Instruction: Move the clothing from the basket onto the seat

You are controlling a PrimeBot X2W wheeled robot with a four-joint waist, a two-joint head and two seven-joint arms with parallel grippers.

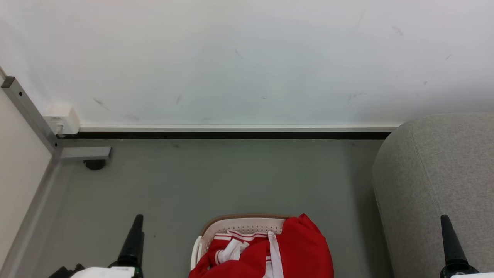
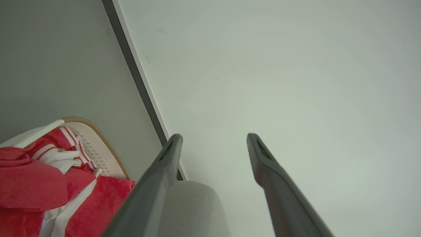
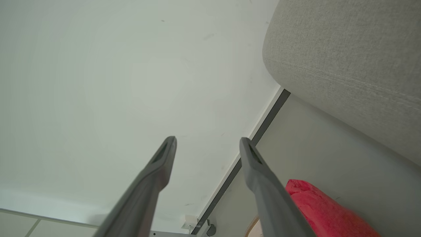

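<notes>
The white basket (image 1: 239, 226) with a brown rim stands on the grey floor at the bottom centre of the head view. Red clothing (image 1: 305, 247) with white stripes fills it and hangs over its right rim. The grey seat (image 1: 436, 173) rises at the right. In the left wrist view my left gripper (image 2: 212, 136) is open with nothing between its fingers, and the basket (image 2: 98, 148) and clothing (image 2: 39, 184) lie at its lower left. My right gripper (image 3: 207, 140) is open too, with the seat (image 3: 345, 59) at the upper right and a fold of clothing (image 3: 322, 210) beside it.
A white wall (image 1: 247, 58) with a dark baseboard closes the far side. A grey metal frame (image 1: 31, 116) with a white box (image 1: 61, 117) and a black foot (image 1: 94, 164) stands at the left. Grey floor (image 1: 231, 181) stretches between wall and basket.
</notes>
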